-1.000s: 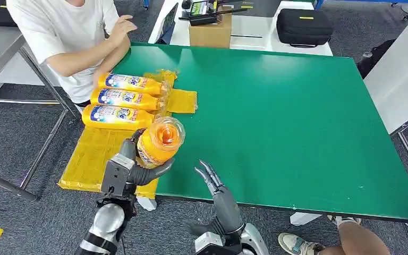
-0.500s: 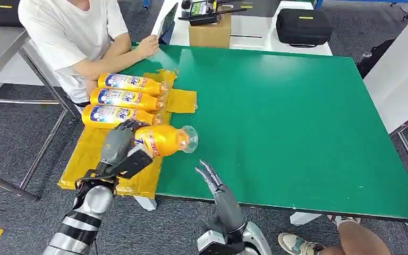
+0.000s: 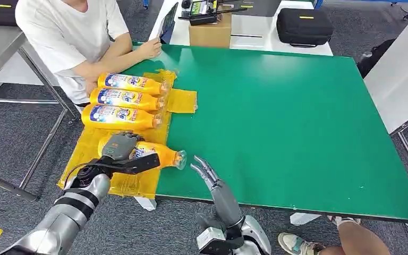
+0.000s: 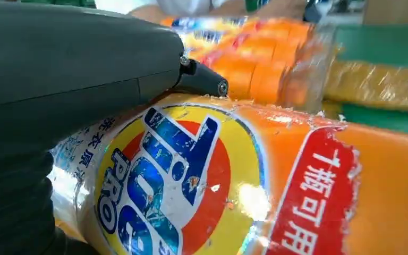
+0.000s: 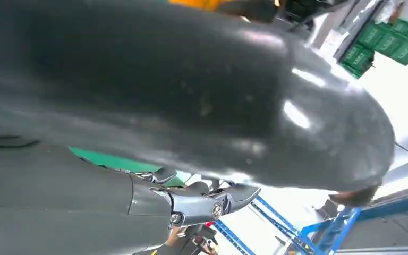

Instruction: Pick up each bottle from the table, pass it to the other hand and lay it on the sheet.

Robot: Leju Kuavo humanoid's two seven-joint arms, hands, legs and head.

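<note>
Orange bottle [image 3: 156,153] half-hidden under left hand [image 3: 121,149]

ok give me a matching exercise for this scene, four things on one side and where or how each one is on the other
Things:
1. orange plastic bottle with the clear cap
2. left hand
3. right hand
4. black zipped case

States:
a. on the white table behind the green one
b. holds nothing, fingers apart
c. lying across the yellow sheet's edge
d. grips the bottle

Pairs: 1-c, 2-d, 3-b, 4-a
</note>
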